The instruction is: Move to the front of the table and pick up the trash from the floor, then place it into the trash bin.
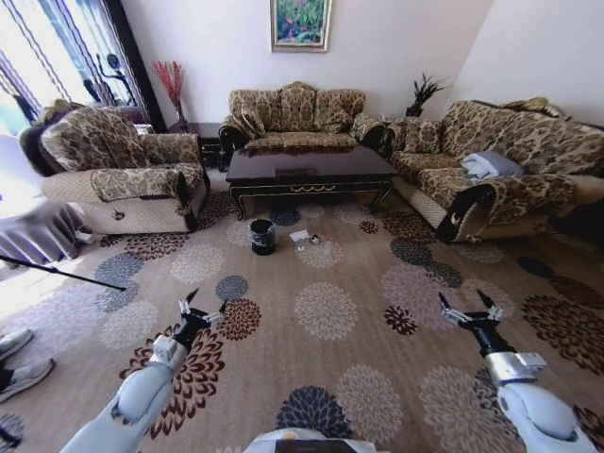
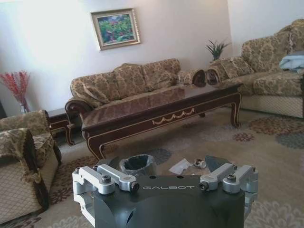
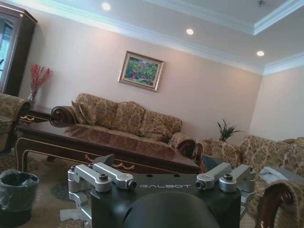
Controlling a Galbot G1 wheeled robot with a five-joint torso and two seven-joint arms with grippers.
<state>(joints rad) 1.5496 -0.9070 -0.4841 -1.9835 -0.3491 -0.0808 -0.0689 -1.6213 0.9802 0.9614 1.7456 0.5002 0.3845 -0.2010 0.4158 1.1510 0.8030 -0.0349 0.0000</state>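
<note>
The table [image 1: 307,170] stands across the room in front of the back sofa, dark and glossy with gold scrollwork; it also appears in the left wrist view [image 2: 161,111] and the right wrist view [image 3: 95,142]. On the carpet before it stands the small black trash bin [image 1: 263,236] [image 2: 137,165] [image 3: 16,190]. Just right of the bin lies the trash: a crumpled white paper [image 1: 300,235] [image 2: 181,166] and a small shiny lump [image 1: 314,241] [image 2: 199,163]. My left gripper [image 1: 196,311] and right gripper [image 1: 469,310] hover open and empty over the carpet, well short of the trash.
An armchair [image 1: 123,170] sits at the left, a sofa [image 1: 297,118] at the back and another sofa [image 1: 500,170] at the right. Wide flowered carpet [image 1: 326,311] lies between me and the table. A person's shoes [image 1: 19,363] show at the left edge.
</note>
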